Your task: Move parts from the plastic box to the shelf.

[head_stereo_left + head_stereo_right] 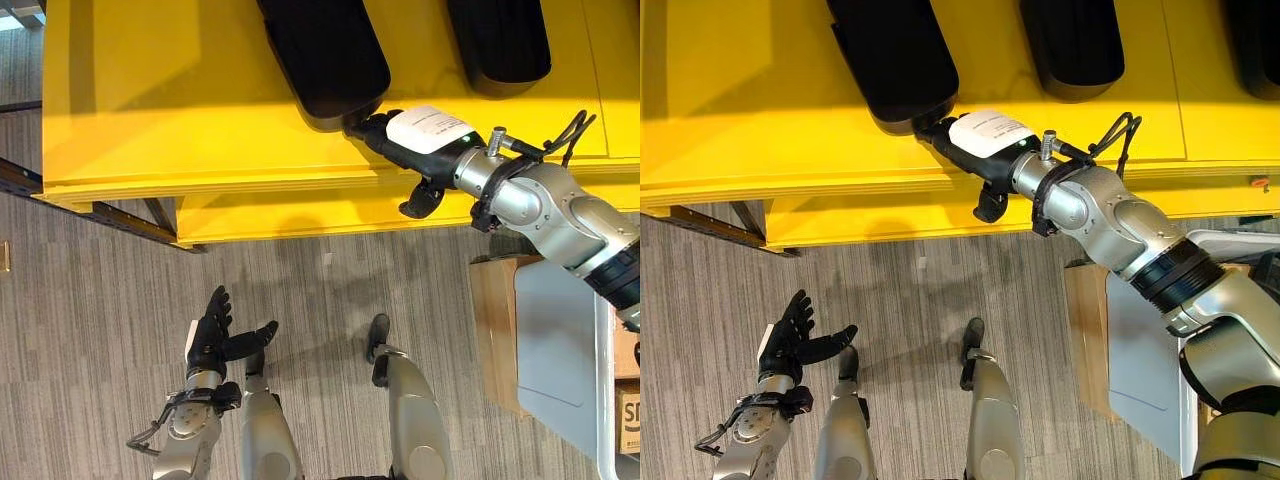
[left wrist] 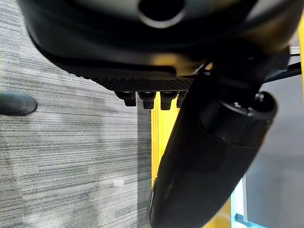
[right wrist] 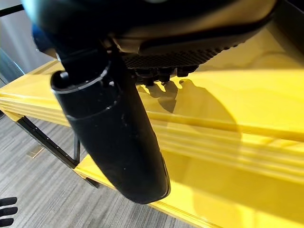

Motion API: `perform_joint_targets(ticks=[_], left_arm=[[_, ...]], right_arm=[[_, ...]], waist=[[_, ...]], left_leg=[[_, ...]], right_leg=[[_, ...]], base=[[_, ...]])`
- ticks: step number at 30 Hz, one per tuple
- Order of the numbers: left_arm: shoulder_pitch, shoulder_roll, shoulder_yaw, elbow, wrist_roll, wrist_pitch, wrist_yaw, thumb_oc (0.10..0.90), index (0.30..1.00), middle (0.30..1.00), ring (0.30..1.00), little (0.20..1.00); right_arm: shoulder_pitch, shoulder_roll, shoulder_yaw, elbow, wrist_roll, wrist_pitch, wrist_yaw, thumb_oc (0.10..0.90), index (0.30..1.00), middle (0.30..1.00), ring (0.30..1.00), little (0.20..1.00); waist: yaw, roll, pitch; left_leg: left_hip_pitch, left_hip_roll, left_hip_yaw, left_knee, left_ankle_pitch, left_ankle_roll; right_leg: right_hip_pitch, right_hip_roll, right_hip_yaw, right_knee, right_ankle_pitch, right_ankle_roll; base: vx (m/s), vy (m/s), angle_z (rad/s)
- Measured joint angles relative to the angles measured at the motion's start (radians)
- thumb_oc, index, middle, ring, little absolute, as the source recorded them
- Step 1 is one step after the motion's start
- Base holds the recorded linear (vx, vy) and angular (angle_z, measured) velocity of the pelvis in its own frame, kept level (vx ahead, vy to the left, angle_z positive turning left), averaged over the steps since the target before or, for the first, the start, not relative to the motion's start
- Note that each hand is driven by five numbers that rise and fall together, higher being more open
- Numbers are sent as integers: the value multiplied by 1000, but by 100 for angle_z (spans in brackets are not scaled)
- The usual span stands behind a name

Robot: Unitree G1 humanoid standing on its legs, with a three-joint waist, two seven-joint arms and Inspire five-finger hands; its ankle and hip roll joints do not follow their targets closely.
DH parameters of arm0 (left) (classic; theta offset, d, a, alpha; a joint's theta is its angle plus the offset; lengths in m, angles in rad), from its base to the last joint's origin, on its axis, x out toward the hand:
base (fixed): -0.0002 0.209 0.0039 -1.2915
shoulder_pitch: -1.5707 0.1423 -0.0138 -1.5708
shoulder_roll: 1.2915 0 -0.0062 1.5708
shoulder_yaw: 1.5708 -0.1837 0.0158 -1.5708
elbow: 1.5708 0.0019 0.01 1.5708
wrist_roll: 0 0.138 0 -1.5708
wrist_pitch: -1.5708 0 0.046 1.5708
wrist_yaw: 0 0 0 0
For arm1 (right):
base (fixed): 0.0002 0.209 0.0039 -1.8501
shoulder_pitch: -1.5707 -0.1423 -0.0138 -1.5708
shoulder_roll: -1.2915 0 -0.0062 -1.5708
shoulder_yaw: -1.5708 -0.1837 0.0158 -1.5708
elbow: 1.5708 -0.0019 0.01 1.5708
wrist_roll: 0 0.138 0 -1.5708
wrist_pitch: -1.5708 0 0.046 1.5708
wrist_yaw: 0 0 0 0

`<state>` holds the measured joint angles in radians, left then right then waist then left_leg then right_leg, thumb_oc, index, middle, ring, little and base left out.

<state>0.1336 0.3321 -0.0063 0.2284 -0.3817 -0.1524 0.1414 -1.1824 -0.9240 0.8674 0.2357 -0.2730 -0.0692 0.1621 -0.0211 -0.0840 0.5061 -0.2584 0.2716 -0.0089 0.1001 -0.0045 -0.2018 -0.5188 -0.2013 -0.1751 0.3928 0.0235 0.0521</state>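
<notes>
Now: broad yellow metal shelf [image 1: 200, 120] carries long black rounded plastic part [image 1: 322, 55]. My right robot hand [image 1: 415, 140] touches its near end, fingers spread. Risk: withdrawal drags part off edge. Left robot hand [image 1: 212, 335] spread, idle.

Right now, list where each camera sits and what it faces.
Left eye view: head, looking down at the yellow shelf, black parts, both hands.
Right eye view: same scene; right hand by a part.
Left wrist view: left hand, floor.
Right wrist view: right hand over the shelf.
All show shelf yellow.
</notes>
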Motion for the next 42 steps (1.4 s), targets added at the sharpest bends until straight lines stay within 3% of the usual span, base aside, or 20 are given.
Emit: perform_joint_targets(ticks=[16,42], left_arm=[[0,0,0,8,-7,-1,0,900,1000,1000,1000,1000],[-1,-1,1,8,-9,-2,1,900,1000,1000,1000,1000]], right_arm=[[-40,92,31,56,-2,10,-11,900,1000,1000,1000,1000],[-96,165,63,93,-1,11,-19,900,1000,1000,1000,1000]], waist=[[3,3,-1],[16,9,-3]], left_leg=[[-1,7,-2,0,7,-7],[-6,9,0,-1,7,-8]], right_leg=[[-2,7,-1,0,5,-7],[-10,9,-1,0,7,-9]], base=[[0,0,0],[0,0,0]])
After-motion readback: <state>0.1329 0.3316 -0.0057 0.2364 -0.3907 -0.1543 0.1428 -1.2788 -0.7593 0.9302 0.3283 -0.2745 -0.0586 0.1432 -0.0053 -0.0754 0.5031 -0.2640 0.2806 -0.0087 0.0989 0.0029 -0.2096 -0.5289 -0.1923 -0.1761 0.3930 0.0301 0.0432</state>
